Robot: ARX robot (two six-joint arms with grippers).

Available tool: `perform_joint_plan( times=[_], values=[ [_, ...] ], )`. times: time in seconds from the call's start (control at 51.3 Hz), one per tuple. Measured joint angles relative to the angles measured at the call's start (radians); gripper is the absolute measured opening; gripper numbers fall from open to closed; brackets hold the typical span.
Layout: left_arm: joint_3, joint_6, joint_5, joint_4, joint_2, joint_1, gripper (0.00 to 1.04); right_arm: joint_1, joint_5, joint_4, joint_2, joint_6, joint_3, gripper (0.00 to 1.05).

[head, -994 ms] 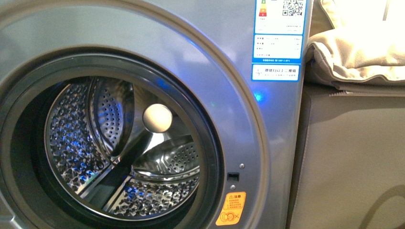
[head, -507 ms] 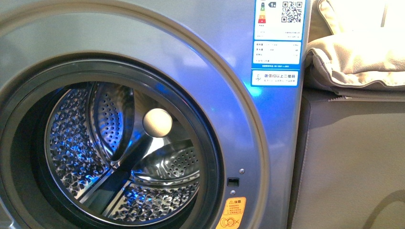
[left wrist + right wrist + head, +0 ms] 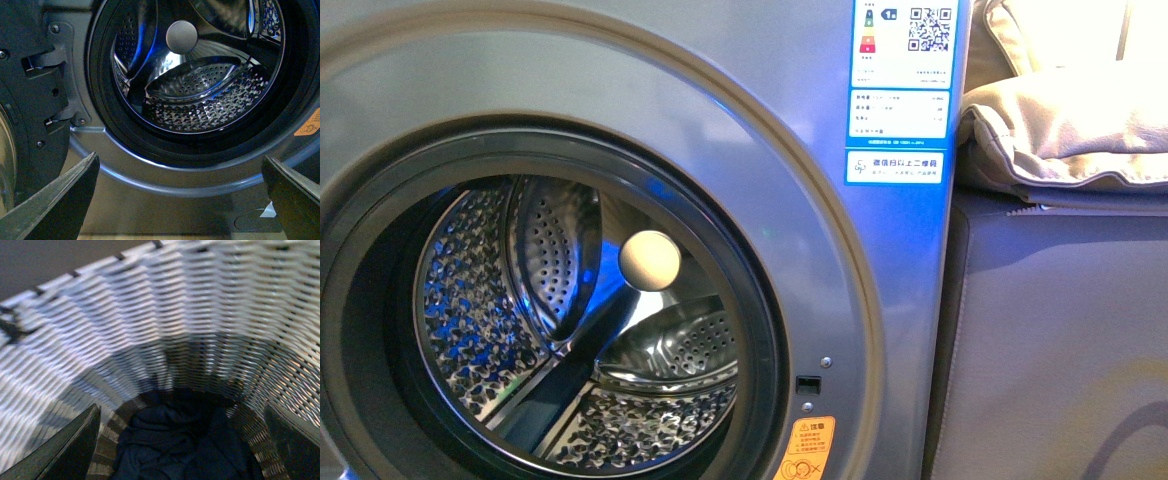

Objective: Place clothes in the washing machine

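Washing machine (image 3: 840, 250) fills most of the front view, silver-grey. Its dark-rimmed porthole is open onto the perforated steel drum (image 3: 570, 330), and neither arm shows there. In the left wrist view the left gripper (image 3: 180, 159) faces the porthole from low down, jaws spread wide with nothing between them. The swung-out door (image 3: 30, 100) with its hinge sits at one side.

Right of the machine I see a plain grey-brown panel (image 3: 1050, 340) with a beige cushion (image 3: 1060, 130) lying on top.

Right wrist view (blurred) looks down into a woven wicker basket (image 3: 175, 315). The right gripper (image 3: 182, 410) is poised above it, jaws wide apart and holding nothing. The clothes (image 3: 175, 445), dark navy and crumpled, lie at the basket's bottom, not touched by either finger.

Blue-white energy label (image 3: 900, 70) at the machine's upper right corner: QR code, coloured arrows, a strip of Chinese characters. Orange warning sticker (image 3: 805, 450) below the door latch, headed 注意; the rest is too small to read.
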Motion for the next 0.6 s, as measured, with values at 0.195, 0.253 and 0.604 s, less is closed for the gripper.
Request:
perform_joint_plan(
  times=[0.195, 0.253, 0.604],
  values=[
    [0.0, 0.0, 0.0, 0.0, 0.0, 0.0, 0.98, 0.044, 0.103, 0.017, 0.326, -0.035, 0.122, 0.97],
    [0.0, 0.0, 0.0, 0.0, 0.0, 0.0, 0.98, 0.062, 0.131, 0.034, 0.408, -0.042, 0.147, 0.97],
    [0.0, 0.0, 0.0, 0.0, 0.0, 0.0, 0.98, 0.146, 0.261, 0.109, 0.781, -0.058, 0.279, 0.97]
  ],
)
